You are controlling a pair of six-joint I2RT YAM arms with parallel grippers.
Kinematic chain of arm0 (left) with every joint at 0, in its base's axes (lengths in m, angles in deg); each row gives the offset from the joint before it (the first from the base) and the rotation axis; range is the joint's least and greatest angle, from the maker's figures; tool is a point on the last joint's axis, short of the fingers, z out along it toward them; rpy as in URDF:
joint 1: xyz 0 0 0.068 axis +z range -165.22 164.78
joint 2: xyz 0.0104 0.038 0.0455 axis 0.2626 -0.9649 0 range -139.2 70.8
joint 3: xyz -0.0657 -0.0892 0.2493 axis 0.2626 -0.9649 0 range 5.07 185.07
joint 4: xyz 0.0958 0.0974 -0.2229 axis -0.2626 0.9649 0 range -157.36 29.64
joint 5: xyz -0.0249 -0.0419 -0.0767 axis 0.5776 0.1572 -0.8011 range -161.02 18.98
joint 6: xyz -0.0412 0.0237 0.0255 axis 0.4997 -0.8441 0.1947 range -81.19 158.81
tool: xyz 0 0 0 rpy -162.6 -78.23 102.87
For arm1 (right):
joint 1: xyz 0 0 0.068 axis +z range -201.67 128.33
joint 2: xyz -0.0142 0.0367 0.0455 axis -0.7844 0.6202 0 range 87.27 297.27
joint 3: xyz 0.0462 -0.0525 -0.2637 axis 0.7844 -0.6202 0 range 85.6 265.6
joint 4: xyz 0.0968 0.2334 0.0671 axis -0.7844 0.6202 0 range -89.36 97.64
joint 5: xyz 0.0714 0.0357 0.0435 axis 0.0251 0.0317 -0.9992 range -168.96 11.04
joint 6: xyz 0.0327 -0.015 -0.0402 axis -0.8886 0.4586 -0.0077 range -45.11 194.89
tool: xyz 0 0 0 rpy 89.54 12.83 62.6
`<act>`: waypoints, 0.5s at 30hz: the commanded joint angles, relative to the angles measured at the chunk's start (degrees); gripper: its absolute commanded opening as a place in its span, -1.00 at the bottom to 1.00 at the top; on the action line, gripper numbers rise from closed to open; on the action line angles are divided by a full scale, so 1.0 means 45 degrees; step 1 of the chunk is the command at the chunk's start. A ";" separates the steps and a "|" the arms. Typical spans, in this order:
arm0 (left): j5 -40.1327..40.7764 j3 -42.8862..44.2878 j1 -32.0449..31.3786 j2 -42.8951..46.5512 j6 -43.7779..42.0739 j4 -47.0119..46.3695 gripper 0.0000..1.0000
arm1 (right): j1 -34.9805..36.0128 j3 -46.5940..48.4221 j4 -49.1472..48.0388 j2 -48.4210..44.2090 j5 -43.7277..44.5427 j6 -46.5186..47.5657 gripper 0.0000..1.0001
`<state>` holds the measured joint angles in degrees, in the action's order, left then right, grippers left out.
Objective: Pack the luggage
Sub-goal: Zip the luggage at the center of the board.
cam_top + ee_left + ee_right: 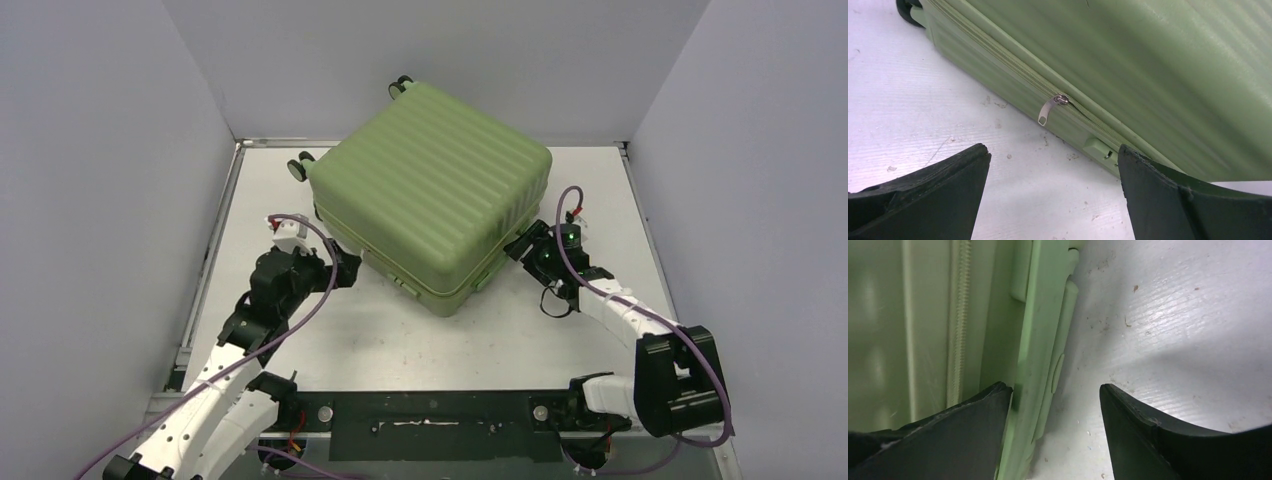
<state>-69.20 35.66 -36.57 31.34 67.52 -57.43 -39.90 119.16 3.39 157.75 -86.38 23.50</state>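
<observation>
Flanking the closed luggage (430,190), left jaws and right jaws gape beside it.

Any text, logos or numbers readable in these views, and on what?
None readable.
The luggage shell shows only ribs, no brand mark.
Its zipper pull looks blank.
The white streak on the black base plate is a smear, not letters.

No text, brand, number or sign can be read in any view. The luggage (430,190) shows a plain ribbed shell. A white streak on the black plate (440,425) at the surface's (330,335) near edge is too small to tell.
</observation>
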 commanded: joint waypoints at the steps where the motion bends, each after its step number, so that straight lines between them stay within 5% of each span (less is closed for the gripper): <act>1: -0.1300 0.0064 -0.0067 -0.0289 -0.1219 -0.1382 0.92 | 0.0185 0.0388 -0.1537 0.0920 -0.0001 -0.0419 0.30; 6: -0.2057 -0.0410 -0.0081 -0.0839 -0.2181 -0.2675 0.85 | 0.0427 0.0712 -0.1664 0.1972 -0.0151 -0.0266 0.15; 15: -0.2660 -0.0587 -0.0101 -0.2317 -0.3302 -0.3793 0.58 | 0.0561 -0.0174 -0.1876 0.1852 -0.0961 -0.0188 -0.65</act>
<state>-78.57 33.25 -36.57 22.05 57.38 -68.36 -38.61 120.82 -3.24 164.83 -89.52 21.20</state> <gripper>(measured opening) 0.803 0.258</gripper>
